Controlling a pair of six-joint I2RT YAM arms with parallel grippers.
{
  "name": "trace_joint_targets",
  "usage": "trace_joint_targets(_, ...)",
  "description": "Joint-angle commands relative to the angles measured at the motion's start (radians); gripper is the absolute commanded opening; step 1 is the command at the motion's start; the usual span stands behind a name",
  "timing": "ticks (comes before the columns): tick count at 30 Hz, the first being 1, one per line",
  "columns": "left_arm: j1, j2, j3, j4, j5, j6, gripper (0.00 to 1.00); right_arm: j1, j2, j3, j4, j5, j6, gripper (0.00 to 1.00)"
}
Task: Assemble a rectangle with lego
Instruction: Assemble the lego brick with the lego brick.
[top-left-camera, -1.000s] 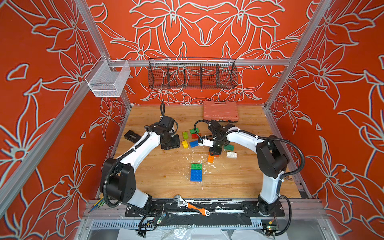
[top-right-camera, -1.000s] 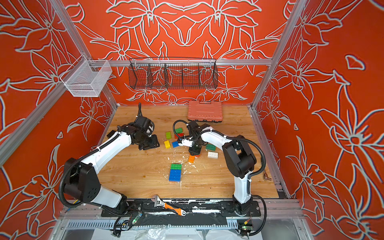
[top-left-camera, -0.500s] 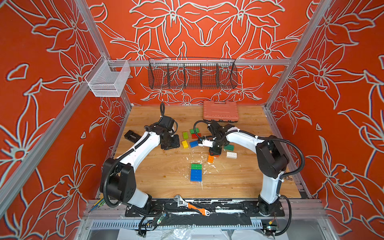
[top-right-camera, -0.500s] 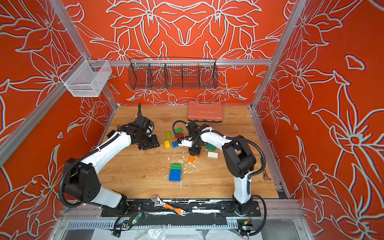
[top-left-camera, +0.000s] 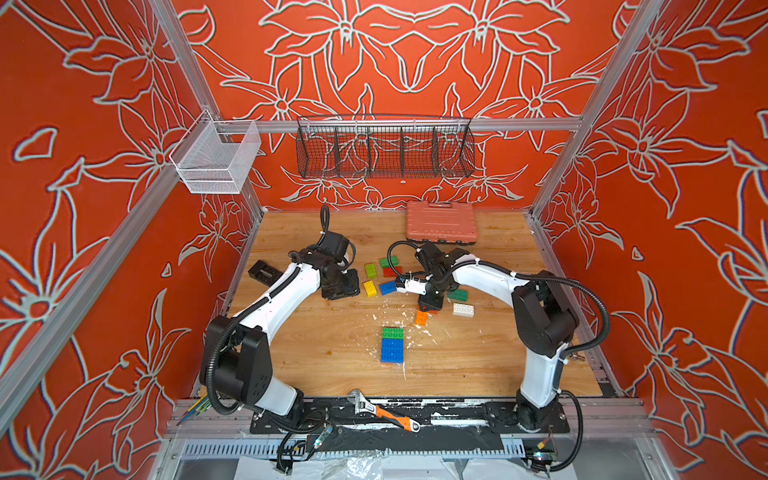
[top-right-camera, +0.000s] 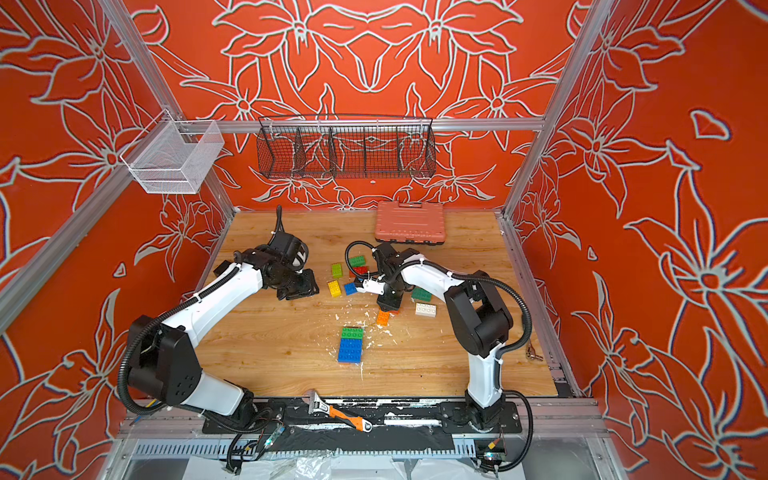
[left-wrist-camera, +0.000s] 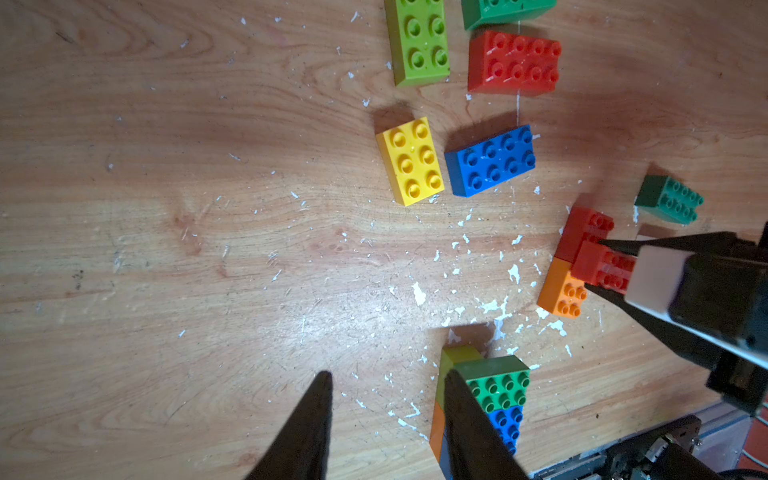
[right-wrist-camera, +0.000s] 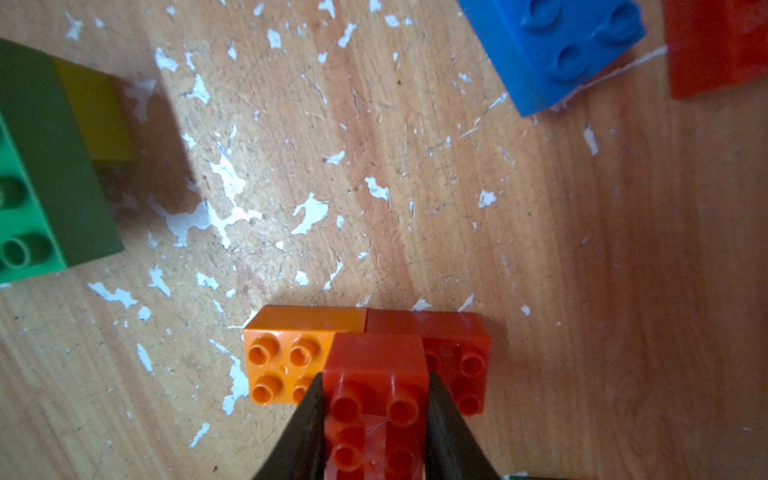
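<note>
My right gripper (right-wrist-camera: 375, 376) is shut on a small red lego brick (right-wrist-camera: 374, 415), held just over an orange brick (right-wrist-camera: 282, 361) and a red brick (right-wrist-camera: 461, 357) that sit side by side on the table. In both top views this gripper (top-left-camera: 430, 305) (top-right-camera: 389, 305) is right of the centre. My left gripper (left-wrist-camera: 388, 374) (top-left-camera: 343, 289) hangs open over bare wood with nothing between its fingers. A built green and blue block (top-left-camera: 392, 345) (left-wrist-camera: 498, 386) lies nearer the front. Loose yellow (left-wrist-camera: 411, 160), blue (left-wrist-camera: 490, 160), lime (left-wrist-camera: 417, 41) and red (left-wrist-camera: 513, 62) bricks lie behind.
A dark green brick (top-left-camera: 457, 295) and a white brick (top-left-camera: 463, 309) lie right of my right gripper. A salmon ribbed case (top-left-camera: 441, 222) stands at the back wall. A black block (top-left-camera: 264, 272) sits at the left edge, and a wrench (top-left-camera: 382, 411) on the front rail.
</note>
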Motion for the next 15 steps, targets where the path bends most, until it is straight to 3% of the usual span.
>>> trace_joint_targets(1,0.006,0.009,-0.009,-0.009,0.012,0.01,0.43,0.006,0.026,-0.054,-0.083,0.035,0.004,0.0)
trace_joint_targets(15,0.006,0.003,-0.018,0.0,0.018,0.009,0.43,0.013,0.048,-0.062,-0.071,0.068,0.013,0.0)
